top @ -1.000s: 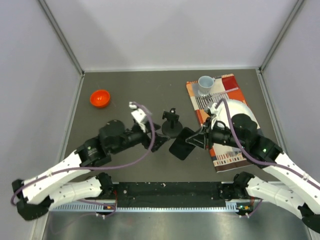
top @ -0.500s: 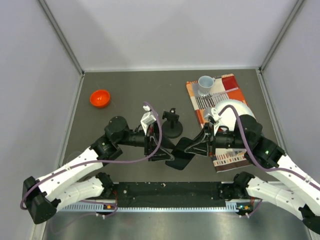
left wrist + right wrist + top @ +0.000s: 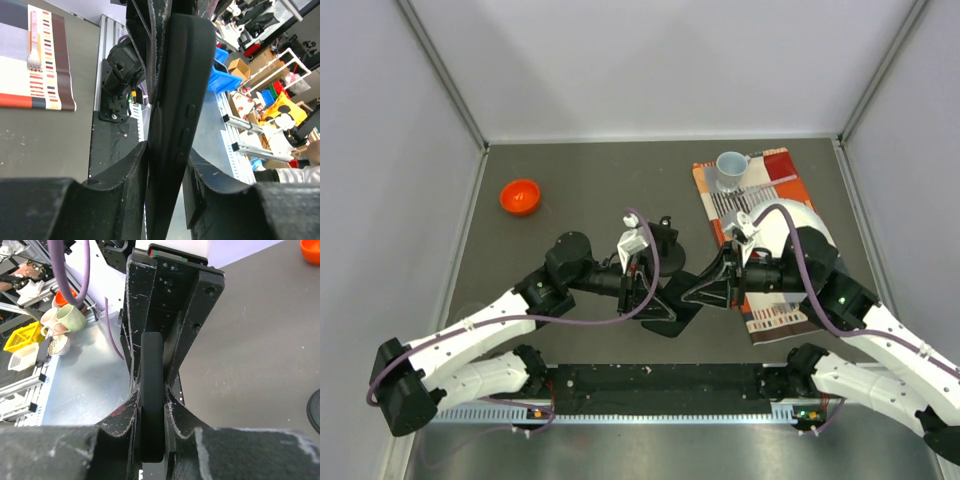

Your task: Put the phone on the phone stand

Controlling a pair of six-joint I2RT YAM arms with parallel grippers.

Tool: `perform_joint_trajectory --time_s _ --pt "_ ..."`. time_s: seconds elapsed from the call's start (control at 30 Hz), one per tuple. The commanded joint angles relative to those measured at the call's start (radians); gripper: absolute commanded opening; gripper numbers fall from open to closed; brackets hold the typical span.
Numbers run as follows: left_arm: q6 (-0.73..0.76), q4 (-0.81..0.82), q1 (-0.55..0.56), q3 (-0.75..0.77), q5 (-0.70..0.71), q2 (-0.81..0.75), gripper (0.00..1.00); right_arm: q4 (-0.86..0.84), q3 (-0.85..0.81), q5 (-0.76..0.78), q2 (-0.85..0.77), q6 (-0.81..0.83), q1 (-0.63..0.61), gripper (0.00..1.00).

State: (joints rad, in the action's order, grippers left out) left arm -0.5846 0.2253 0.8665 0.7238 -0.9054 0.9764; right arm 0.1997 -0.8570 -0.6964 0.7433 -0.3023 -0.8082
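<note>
The black phone [image 3: 677, 312] hangs above the table between my two grippers, in front of the phone stand [image 3: 666, 242], whose disc base is partly hidden by my left wrist. My right gripper [image 3: 705, 292] is shut on the phone's right end; in the right wrist view the phone [image 3: 151, 380] is edge-on, pinched between the pads of the gripper [image 3: 151, 395]. My left gripper [image 3: 658, 305] has its jaws closed round the other end; in the left wrist view the phone [image 3: 175, 100] fills the narrow gap of the gripper [image 3: 165, 152]. The stand's base shows at the right wrist view's edge [image 3: 315, 412].
An orange bowl [image 3: 520, 196] sits at the back left. A striped cloth [image 3: 772, 310] on the right carries a white cup [image 3: 731, 168] and a white plate [image 3: 798, 218]. The black rail [image 3: 660, 378] runs along the near edge.
My left gripper has swung right from beside the stand and closed round the phone's left end. My right gripper has kept hold of the phone and carried it slightly left and nearer.
</note>
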Motion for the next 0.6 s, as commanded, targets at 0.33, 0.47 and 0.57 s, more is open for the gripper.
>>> perform_joint_trajectory --time_s 0.33,0.47,0.57 --pt "0.13 -0.135 0.005 0.072 0.123 -0.038 0.0 -0.021 0.004 0.101 -0.004 -0.049 0.003 0.25" --pt "0.189 -0.184 0.005 0.072 0.187 -0.073 0.0 0.082 -0.039 0.156 0.001 -0.058 0.004 0.57" --pt "0.21 -0.196 0.005 0.078 0.178 -0.084 0.0 0.119 -0.042 0.156 -0.012 -0.018 0.004 0.73"
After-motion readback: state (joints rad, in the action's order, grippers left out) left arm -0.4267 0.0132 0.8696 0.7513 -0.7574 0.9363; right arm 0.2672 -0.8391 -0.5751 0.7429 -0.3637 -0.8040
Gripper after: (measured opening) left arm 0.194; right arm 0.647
